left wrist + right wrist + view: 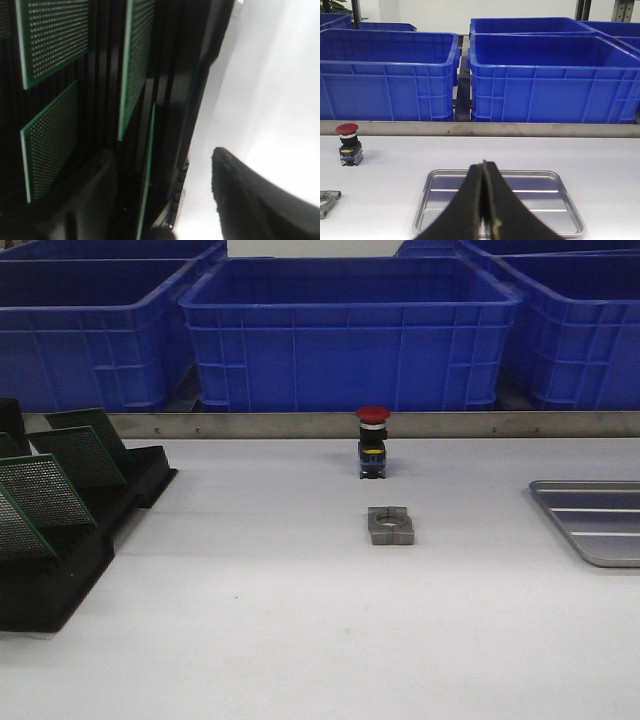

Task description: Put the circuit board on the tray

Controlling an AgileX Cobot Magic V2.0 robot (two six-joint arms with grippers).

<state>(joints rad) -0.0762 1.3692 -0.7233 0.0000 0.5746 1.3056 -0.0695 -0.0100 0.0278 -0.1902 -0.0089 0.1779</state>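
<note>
Several green perforated circuit boards [75, 453] stand tilted in a black slotted rack [60, 580] at the table's left. In the left wrist view my left gripper [162, 154] hangs open just above that rack [197, 75]. The thin green edge of one circuit board [148, 170] runs between its two dark fingers [240, 195], and other boards [52, 40] stand further along. The silver ribbed tray [595, 525] lies empty at the right. My right gripper [483, 165] is shut with nothing in it, hovering in front of the tray [530, 182]. Neither arm shows in the front view.
A red-capped push-button switch [372, 443] stands mid-table, with a grey metal block with a hole [390, 525] in front of it. Blue plastic bins [345, 330] line the back behind a metal rail [300, 424].
</note>
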